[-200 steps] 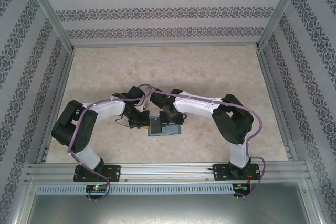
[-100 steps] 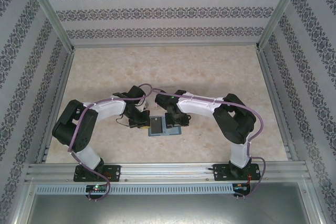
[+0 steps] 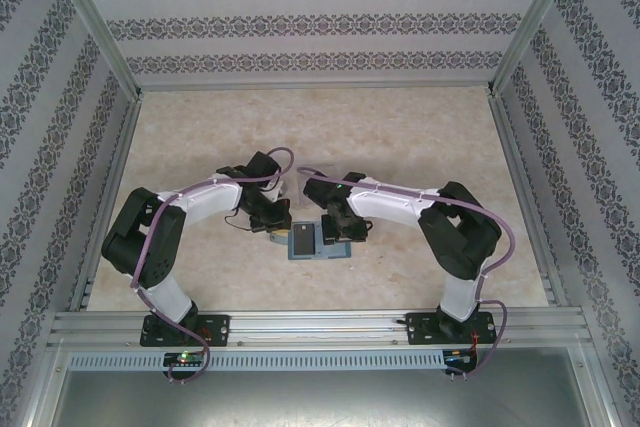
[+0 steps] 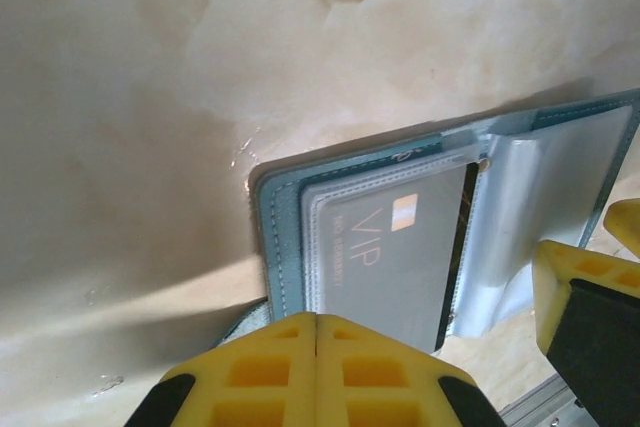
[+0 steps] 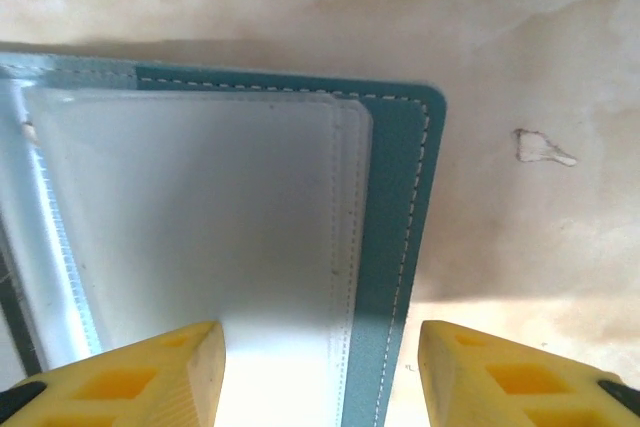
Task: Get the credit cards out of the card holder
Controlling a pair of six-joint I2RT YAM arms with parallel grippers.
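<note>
The teal card holder (image 3: 334,251) lies open on the table near its front middle. A grey credit card (image 4: 395,247) marked VIP sits inside a clear sleeve on its left half, and it looks dark from above (image 3: 301,240). My left gripper (image 4: 316,319) is shut with the holder's teal strap between its jaws, its tip at the holder's near left edge (image 4: 275,217). My right gripper (image 5: 320,347) stands open above the right half, straddling the clear sleeve (image 5: 200,207) and the stitched teal border (image 5: 400,197). One of its fingers (image 4: 590,287) shows in the left wrist view.
The pale marbled table (image 3: 320,137) stretches free behind the holder. Patterned walls (image 3: 60,107) close it in on three sides. A metal rail (image 3: 320,322) runs along the front edge by the arm bases.
The right gripper has slid rightward off the card onto the holder's right half. The left wrist has moved a little back and right, and the holder has shifted slightly right.
</note>
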